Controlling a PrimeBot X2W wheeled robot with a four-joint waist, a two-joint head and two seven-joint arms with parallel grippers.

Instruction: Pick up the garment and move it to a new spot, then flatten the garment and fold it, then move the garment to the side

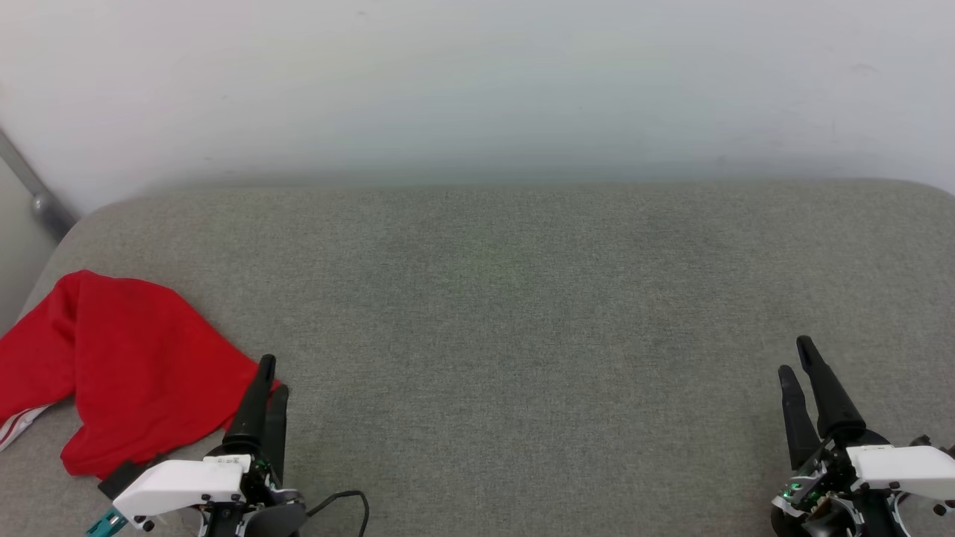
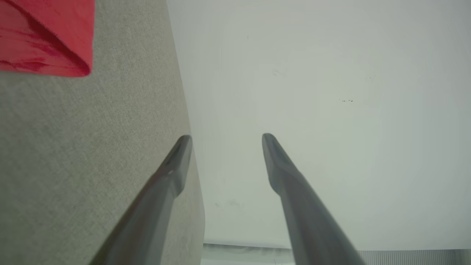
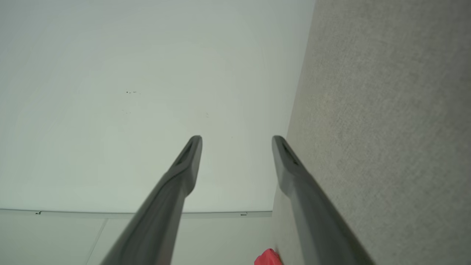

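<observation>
Both jaws open and empty, left gripper [image 1: 273,374] beside crumpled red T-shirt [image 1: 119,358] on grey fabric [image 1: 522,335], right gripper [image 1: 794,356] near right.

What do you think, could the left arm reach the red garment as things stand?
Probably yes: the left gripper, open, sits right beside the garment on the grey cushion, with nothing between them.

L hand [image 1: 274,374]: white shell [image 1: 183,481], long blk fingers [image 1: 250,410], blk cable [image 1: 351,492].

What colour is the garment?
The garment is red, with white striped trim at one edge; clearest in the head view.
</observation>
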